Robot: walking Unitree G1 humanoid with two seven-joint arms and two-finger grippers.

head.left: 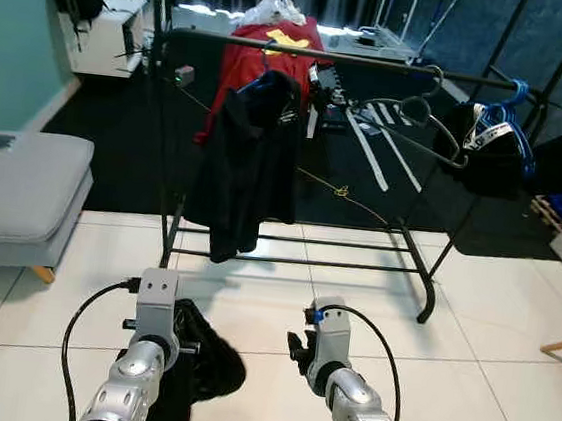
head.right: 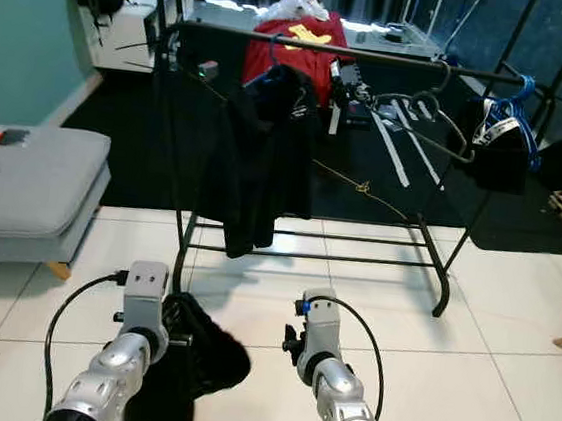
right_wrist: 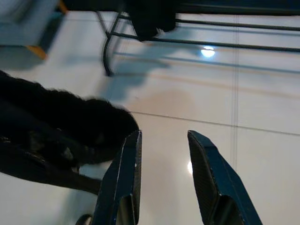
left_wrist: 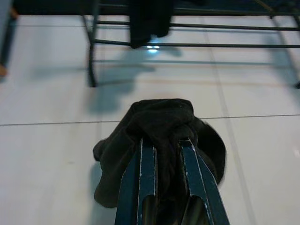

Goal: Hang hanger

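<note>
Head cam, L/R eyes: black clothes rack (head.left: 317,58) stands on white tile floor (head.left: 490,323) ahead of robot. On its rail a black jacket (head.left: 251,157) hangs left of centre, a red garment (head.left: 272,54) behind it. Empty grey wire hanger (head.left: 416,119) hangs w/ hook on rail toward the right end; blue hangers (head.left: 519,100) + a dark bag at far right end. Grey bench (head.left: 22,188) to the left. Both silver arms reach fwd low in frame. Left hand (head.left: 186,346) sits in a bunched black garment (head.left: 210,364), held above the tiles, well short of the rack. Right hand (head.left: 294,351) just beside that cloth, its fingers visible left of wrist here.

L wrist cam: left hand's two fingers (left_wrist: 147,164) closed onto the black garment, cloth bulging over and around tips. Rack foot and jacket hem beyond.

R wrist cam: right hand (right_wrist: 161,140) spread apart, holding nothing, bare tile betw fingers; black cloth next to one finger, not touching as far as I can tell.
</note>
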